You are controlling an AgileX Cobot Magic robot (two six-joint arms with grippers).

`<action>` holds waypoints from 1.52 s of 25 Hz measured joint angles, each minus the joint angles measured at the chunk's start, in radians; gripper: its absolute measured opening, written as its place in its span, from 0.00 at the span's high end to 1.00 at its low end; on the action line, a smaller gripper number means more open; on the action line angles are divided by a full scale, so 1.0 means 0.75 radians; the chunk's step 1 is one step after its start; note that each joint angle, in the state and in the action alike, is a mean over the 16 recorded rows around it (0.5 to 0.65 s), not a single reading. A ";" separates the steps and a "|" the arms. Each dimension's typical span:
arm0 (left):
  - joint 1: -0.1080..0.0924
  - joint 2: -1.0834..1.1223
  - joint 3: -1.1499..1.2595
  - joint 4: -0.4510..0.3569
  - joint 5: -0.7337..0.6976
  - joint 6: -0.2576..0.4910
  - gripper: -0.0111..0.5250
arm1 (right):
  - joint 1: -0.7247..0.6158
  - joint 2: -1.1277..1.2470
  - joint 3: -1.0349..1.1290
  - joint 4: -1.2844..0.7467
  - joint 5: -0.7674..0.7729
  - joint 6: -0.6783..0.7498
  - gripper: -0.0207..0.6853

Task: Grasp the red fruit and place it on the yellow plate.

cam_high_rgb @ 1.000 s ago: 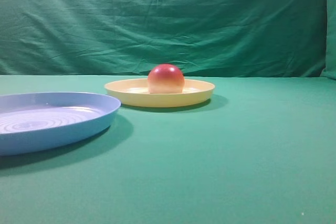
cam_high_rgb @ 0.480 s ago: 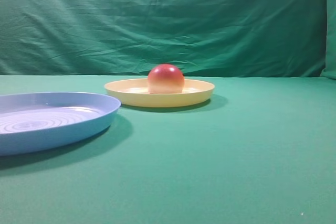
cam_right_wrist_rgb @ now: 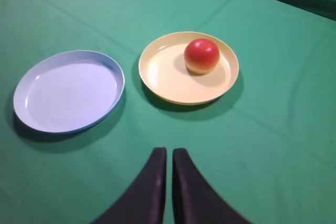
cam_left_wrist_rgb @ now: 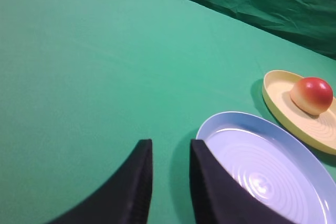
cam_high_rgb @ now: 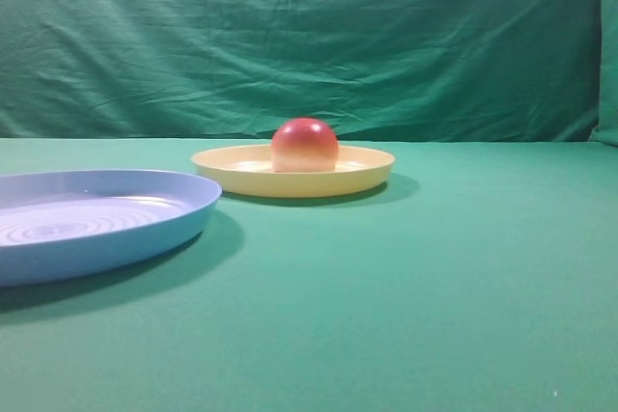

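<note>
The red fruit [cam_right_wrist_rgb: 201, 55] sits on the yellow plate [cam_right_wrist_rgb: 170, 80], well ahead of the right hand [cam_right_wrist_rgb: 169, 169]. That hand is closed and empty. The left hand [cam_left_wrist_rgb: 170, 169] is barely parted, holding nothing.
</note>
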 joint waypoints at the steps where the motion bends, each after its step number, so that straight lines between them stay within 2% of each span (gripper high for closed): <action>1: 0.000 0.000 0.000 0.000 0.000 0.000 0.69 | -0.028 -0.031 0.031 -0.002 -0.016 0.003 0.97; 9: 0.000 0.000 0.000 0.000 0.000 0.000 0.69 | -0.267 -0.335 0.304 -0.009 -0.109 0.020 0.97; 15: 0.000 0.000 0.000 0.000 0.000 0.000 0.69 | -0.368 -0.540 0.505 -0.012 -0.153 0.020 0.97; 25: 0.000 0.000 0.000 0.000 0.000 0.000 0.69 | -0.413 -0.701 0.695 -0.013 -0.198 0.019 0.97; 38: 0.000 0.000 0.000 0.000 0.000 0.000 0.69 | -0.418 -0.710 0.717 -0.014 -0.212 0.017 0.97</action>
